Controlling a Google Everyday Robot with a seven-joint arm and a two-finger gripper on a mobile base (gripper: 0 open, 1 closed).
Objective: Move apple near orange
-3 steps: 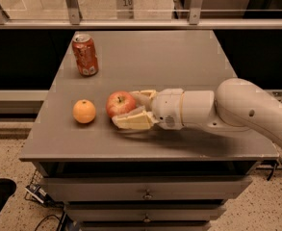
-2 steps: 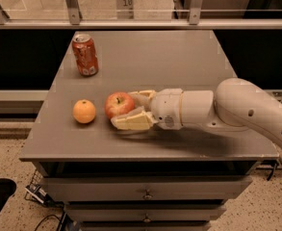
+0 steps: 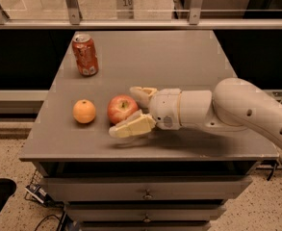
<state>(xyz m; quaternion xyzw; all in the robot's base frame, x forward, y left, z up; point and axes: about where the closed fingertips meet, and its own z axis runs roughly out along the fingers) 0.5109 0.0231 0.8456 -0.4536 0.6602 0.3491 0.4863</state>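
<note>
The red apple (image 3: pixel 121 109) with yellowish patches sits on the grey table (image 3: pixel 179 57), just right of the orange (image 3: pixel 84 111), with a small gap between the two fruits. My gripper (image 3: pixel 122 110) reaches in from the right and straddles the apple. One cream finger (image 3: pixel 141 93) is behind the apple and the other finger (image 3: pixel 131 127) is in front of it. The jaws are spread much wider than the apple, and the apple rests on the table between them. The orange sits untouched.
A red soda can (image 3: pixel 85 55) stands upright at the table's back left. My thick white arm (image 3: pixel 246 112) crosses the right front part of the table. Drawers (image 3: pixel 145 194) lie below the front edge. A metal railing (image 3: pixel 131 23) runs behind the table.
The apple and the front finger have shifted slightly toward the table's front edge. The rear finger has moved back, away from the apple, while the orange and the can have stayed in place.
</note>
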